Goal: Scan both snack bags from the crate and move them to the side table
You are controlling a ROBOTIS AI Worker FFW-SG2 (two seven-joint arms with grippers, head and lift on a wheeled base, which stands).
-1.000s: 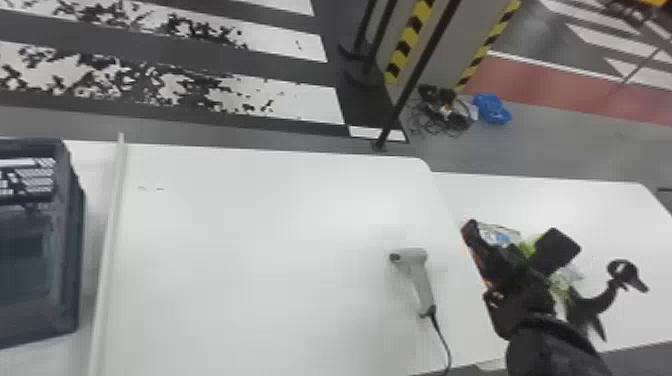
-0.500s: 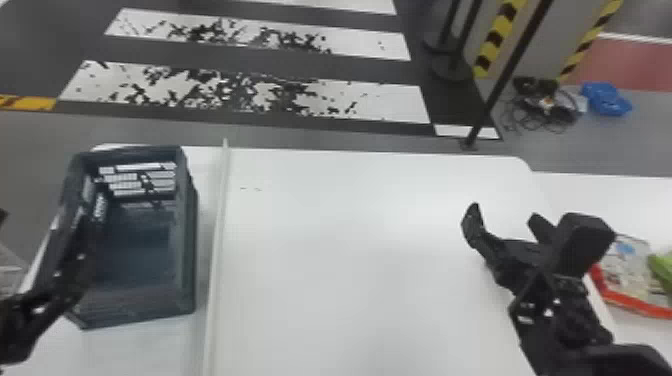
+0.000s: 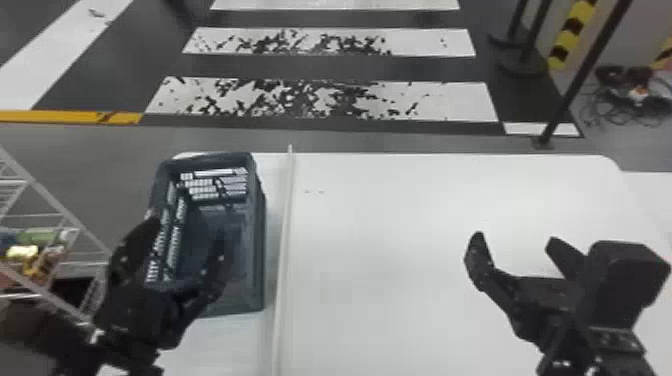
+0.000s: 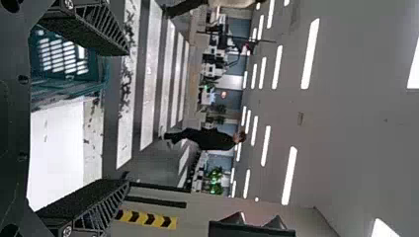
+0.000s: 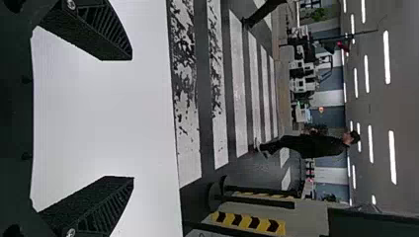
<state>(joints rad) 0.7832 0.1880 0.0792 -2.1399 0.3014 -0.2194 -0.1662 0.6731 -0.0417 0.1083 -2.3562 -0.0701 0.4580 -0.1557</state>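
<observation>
At lower left, the left gripper (image 3: pixel 188 239), spread wide and empty, overlaps the slatted plastic crate (image 3: pixel 256 270); at lower right, the right gripper (image 3: pixel 515 242) also gapes, holding nothing.

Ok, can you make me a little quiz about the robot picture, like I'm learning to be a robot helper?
1. True or false: the right gripper has its fingers spread apart.
2. Pick one. Which gripper is nearer the crate?
A) the left gripper
B) the right gripper
C) both are just as near
3. Fill in the blank with left or right: in the head view, the long thin strip on the white table is to the ____ of the crate.

Key: 1 true; 2 A; 3 right.
</observation>
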